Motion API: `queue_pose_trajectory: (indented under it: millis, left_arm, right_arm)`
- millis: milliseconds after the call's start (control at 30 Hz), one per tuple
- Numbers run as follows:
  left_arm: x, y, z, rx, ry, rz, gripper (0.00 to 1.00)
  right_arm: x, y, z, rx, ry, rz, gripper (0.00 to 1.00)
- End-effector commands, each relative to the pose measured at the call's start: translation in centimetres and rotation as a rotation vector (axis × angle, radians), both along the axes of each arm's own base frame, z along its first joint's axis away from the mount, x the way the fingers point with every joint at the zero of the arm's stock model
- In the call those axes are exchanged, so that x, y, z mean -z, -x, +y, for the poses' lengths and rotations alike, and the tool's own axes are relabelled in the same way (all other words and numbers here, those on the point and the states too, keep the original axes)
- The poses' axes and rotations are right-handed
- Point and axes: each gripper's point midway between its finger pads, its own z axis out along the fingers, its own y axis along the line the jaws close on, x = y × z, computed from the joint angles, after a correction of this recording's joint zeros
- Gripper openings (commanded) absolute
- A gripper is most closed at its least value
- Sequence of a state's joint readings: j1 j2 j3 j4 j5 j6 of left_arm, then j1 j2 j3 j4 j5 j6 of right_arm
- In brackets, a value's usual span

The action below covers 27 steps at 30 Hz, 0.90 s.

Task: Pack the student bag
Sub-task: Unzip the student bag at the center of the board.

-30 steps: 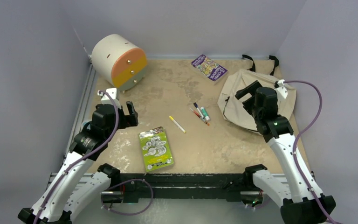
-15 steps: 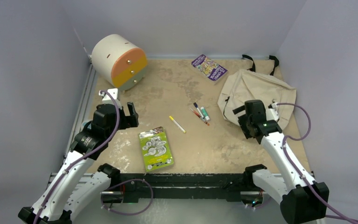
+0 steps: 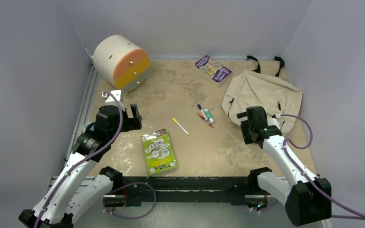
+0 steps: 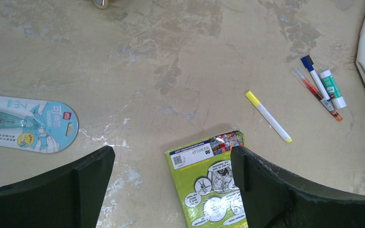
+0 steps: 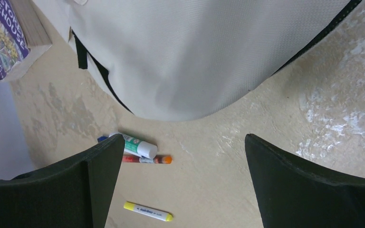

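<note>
The beige student bag lies flat at the back right; its fabric fills the top of the right wrist view. My right gripper is open and empty, low over the table at the bag's near-left edge. My left gripper is open and empty, above the far end of a green book, which shows between its jaws in the left wrist view. A yellow highlighter, an orange pen, a blue-capped marker and a glue stick lie mid-table.
A cream cylindrical drawer unit with an orange front stands at the back left. A purple book lies at the back, left of the bag. A light blue blister pack lies left of my left gripper.
My right arm has pulled back from over the bag and dropped toward the table at its near-left edge. The left arm has not moved.
</note>
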<state>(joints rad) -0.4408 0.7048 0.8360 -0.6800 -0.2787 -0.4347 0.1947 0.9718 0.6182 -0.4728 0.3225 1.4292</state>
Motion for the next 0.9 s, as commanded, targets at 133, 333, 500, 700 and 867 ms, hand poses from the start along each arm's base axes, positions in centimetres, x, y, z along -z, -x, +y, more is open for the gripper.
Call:
queue_pose_trajectory:
  millis: [133, 333, 500, 700, 867]
  left_arm:
    - [-1.0, -0.3, -0.6, 0.019, 0.024, -0.025, 0.92]
    - [-0.9, -0.2, -0.8, 0.028, 0.026, -0.025, 0.92]
    - [-1.0, -0.2, -0.8, 0.032, 0.027, -0.026, 0.91]
    - [-0.9, -0.3, -0.9, 0.035, 0.028, -0.024, 0.91]
    - [-0.8, -0.3, -0.9, 0.035, 0.026, -0.019, 0.91]
  right_arm:
    - [1.9, -1.7, -0.8, 0.140, -0.049, -0.052, 0.99]
    - [2.7, -1.9, -1.6, 0.241, -0.081, -0.109, 0.99]
    - [2.9, -1.6, -2.8, 0.360, -0.122, -0.193, 0.99]
    - [2.3, -1.8, -4.7, 0.440, -0.066, -0.251, 0.97]
    - [1.9, -2.8, -5.3, 0.445, -0.015, -0.269, 0.96]
